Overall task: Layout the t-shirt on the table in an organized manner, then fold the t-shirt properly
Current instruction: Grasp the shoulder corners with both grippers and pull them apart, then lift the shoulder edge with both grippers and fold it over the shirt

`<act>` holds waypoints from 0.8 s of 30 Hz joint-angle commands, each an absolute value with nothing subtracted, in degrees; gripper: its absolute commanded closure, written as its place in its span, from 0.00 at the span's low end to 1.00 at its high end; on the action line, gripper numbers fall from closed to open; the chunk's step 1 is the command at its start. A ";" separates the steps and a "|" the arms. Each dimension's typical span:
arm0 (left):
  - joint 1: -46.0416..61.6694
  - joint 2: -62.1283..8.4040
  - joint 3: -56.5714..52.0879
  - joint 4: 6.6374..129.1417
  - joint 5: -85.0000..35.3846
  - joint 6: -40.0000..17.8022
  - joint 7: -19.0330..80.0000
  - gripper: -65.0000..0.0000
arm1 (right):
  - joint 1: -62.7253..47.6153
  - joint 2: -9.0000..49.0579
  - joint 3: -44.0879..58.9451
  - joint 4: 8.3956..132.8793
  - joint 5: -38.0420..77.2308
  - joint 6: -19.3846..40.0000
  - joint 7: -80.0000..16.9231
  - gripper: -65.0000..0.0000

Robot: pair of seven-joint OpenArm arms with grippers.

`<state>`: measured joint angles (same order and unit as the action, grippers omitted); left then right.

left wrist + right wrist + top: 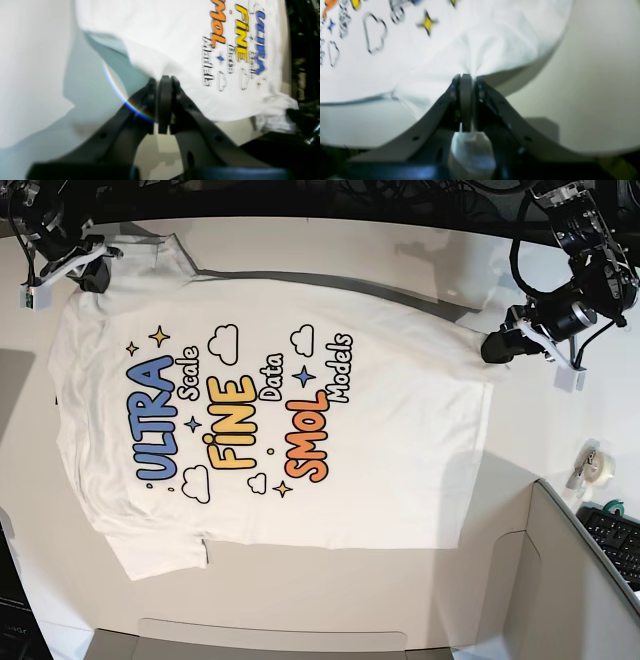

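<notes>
Lying print-up across the off-white table (420, 250), the white t-shirt (400, 440) is spread nearly flat, its collar end toward the base view's left and its hem toward the right. The blue, yellow and orange bubble lettering (235, 425) reads sideways in that view, with small clouds and stars around it. One short sleeve sits at the lower left, close to the table's near edge, and the far edge of the cloth is raised enough to throw a grey shadow on the tabletop.

The left gripper (163, 80) has its jaws pressed together on a pinch of white fabric at the hem end; the cloth gathers into a peak at the fingertips and lifts off the table beside it. The right gripper (466, 77) is likewise clamped on a bunched fold of the shirt at the far collar-end corner, with creases radiating from the pinch.

A roll of clear tape (597, 466) rests on the table near the right edge, a keyboard (618, 538) just beyond it, and a grey cardboard box (560, 580) stands at the lower right.
</notes>
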<state>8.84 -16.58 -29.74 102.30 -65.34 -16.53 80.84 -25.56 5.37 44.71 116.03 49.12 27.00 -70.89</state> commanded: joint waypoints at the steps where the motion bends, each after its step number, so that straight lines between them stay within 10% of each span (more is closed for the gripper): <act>1: 6.55 -17.71 -29.93 103.25 -67.74 -16.48 80.00 1.00 | -24.84 5.93 45.05 117.05 50.77 27.38 -70.02 1.00; 24: -14.73 -17.98 -20.97 84.26 -67.30 -16.04 80.00 1.00 | 4.09 6.02 39.60 108.97 37.41 21.32 -69.85 1.00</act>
